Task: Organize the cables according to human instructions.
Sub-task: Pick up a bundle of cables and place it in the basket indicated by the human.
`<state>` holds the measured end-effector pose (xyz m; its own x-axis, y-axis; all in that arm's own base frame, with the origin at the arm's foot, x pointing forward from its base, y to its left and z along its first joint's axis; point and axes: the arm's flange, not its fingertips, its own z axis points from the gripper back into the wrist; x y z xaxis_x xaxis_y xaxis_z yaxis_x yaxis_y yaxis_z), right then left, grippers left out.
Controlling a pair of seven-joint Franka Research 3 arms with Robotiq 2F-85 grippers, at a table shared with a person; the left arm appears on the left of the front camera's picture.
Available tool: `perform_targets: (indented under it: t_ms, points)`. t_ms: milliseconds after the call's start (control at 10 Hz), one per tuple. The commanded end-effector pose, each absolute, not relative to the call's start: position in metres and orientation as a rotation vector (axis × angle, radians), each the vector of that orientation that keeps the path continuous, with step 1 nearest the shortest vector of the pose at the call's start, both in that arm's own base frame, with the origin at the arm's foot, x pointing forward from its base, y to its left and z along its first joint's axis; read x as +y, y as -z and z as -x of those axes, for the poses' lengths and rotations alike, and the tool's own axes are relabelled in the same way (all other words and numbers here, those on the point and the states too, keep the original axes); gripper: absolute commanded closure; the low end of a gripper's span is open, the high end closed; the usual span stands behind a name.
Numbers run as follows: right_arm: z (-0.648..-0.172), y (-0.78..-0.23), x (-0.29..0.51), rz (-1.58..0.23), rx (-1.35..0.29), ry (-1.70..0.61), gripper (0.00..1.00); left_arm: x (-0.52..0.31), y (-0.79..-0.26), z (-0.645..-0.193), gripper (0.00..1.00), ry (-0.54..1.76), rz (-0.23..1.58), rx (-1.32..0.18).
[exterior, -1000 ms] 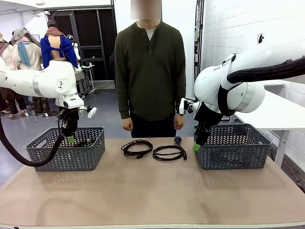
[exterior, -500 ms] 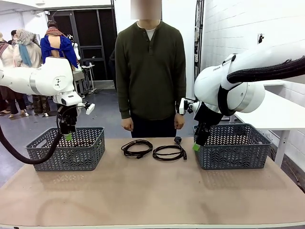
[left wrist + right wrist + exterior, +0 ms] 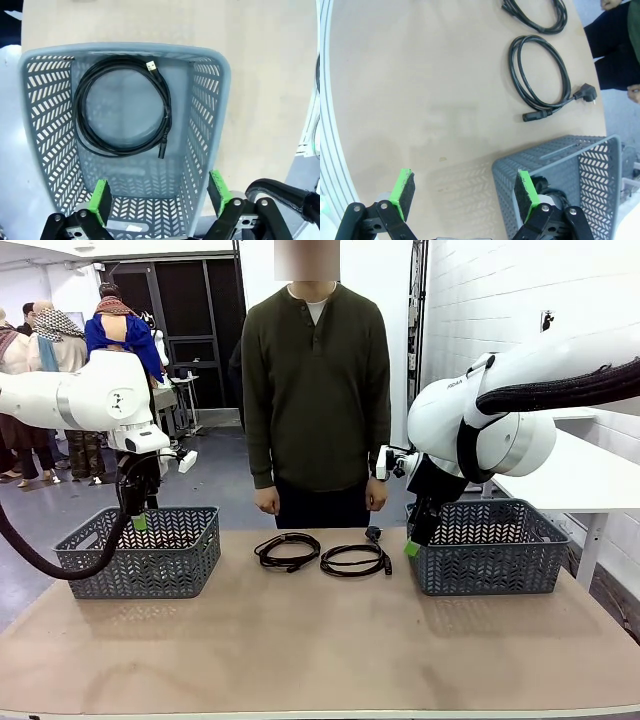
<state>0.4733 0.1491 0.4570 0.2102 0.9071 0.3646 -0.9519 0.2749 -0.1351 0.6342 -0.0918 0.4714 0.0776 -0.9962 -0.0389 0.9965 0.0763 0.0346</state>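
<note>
- One cable [image 3: 122, 107] lay flat on the floor of the left basket [image 3: 210, 125], directly below the left gripper [image 3: 160, 192] and clear of its fingers.
- Two more cables lay on the table [image 3: 300, 640] between the baskets, just beside each other and in front of the person [image 3: 315, 390]: the left coil [image 3: 288, 549] and the right coil [image 3: 353, 560].
- The right coil lay near the right gripper [image 3: 412, 545] without touching it.
- Left gripper: the jaws stood wide apart with nothing between them. The arm held the gripper above the left basket, fingers pointing down into it.
- Right gripper: the jaws stood wide apart with nothing between them. The gripper hung beside the wall of the right basket [image 3: 490, 545] that faced the coils, fingers angled down toward the table.
- Appearance: each cable was thin, black and wound into a round, flat loop. The cable in the left basket had a small metal plug at one end. The right coil had a larger mains-type plug at one end and a block connector at the other.
</note>
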Motion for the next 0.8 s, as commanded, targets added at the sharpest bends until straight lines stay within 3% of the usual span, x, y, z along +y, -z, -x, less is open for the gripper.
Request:
perform_targets:
  t_ms: [0,700]
  points:
    - [-0.474,-0.457,0.149,-0.118,-0.410,-1.293,0.00,-0.090,-0.471,-0.638,0.00,1.503,-0.107,-0.006]
    - [-0.474,-0.457,0.149,-0.118,-0.410,-1.293,0.00,-0.101,-0.482,-0.634,0.00,1.469,-0.072,-0.031]
